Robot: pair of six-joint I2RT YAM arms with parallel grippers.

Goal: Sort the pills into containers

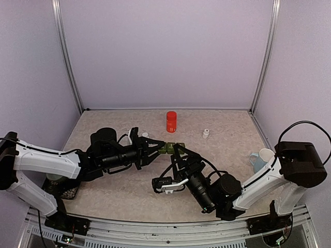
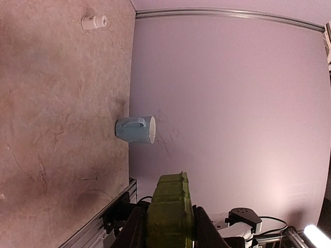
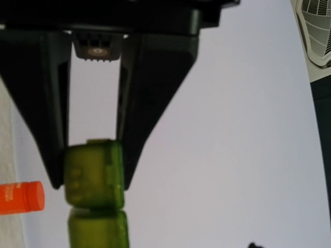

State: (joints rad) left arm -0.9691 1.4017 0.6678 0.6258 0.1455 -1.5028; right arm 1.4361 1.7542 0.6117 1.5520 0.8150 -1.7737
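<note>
The containers (image 1: 168, 148), a dark green strip of joined compartments with lids closed, are held off the table between both arms. My left gripper (image 1: 158, 147) is shut on one end; in the left wrist view the strip (image 2: 168, 201) sticks out from between its fingers (image 2: 133, 230). My right gripper (image 3: 94, 182) has come in from the other side. Its two black fingers (image 3: 135, 144) are open on both sides of the end compartment (image 3: 93, 173). No pills are in view.
A red bottle (image 1: 171, 121) stands behind the grippers near the back wall, with a small white cap (image 1: 206, 133) to its right. A pale blue mug (image 1: 257, 159) stands upright by the right wall. A dark basket (image 1: 64, 190) sits under the left arm.
</note>
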